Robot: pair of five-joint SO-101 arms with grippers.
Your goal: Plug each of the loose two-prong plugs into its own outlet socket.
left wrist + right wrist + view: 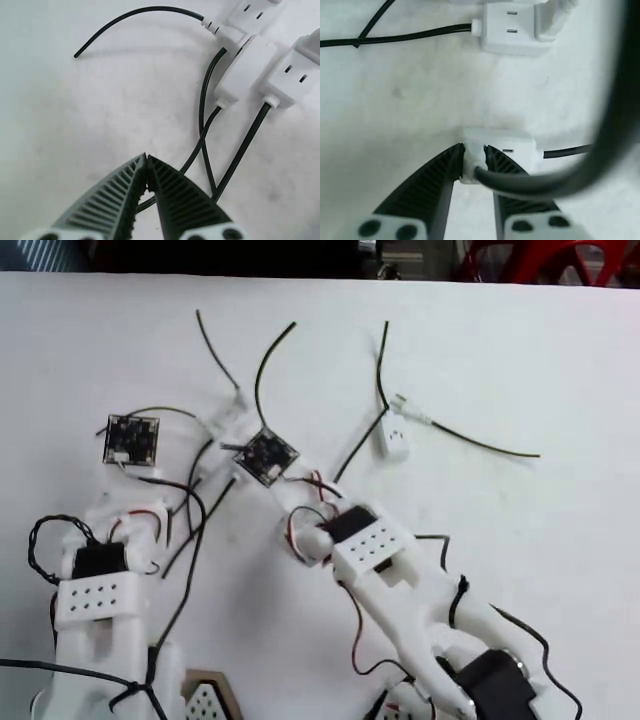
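Observation:
My right gripper is shut on a white two-prong plug with a thick black cable. The plug sits against a white outlet socket on the table. Farther off lies a second socket with a plug at its side. My left gripper is shut with nothing in it, low over the white table. Beyond it lie three white sockets on black cords. In the high view both arms point at this cluster.
Another white socket with a plug and cord lies apart at centre right. Loose black cords cross the table's middle and run between the arms. A small wooden piece lies at the front edge.

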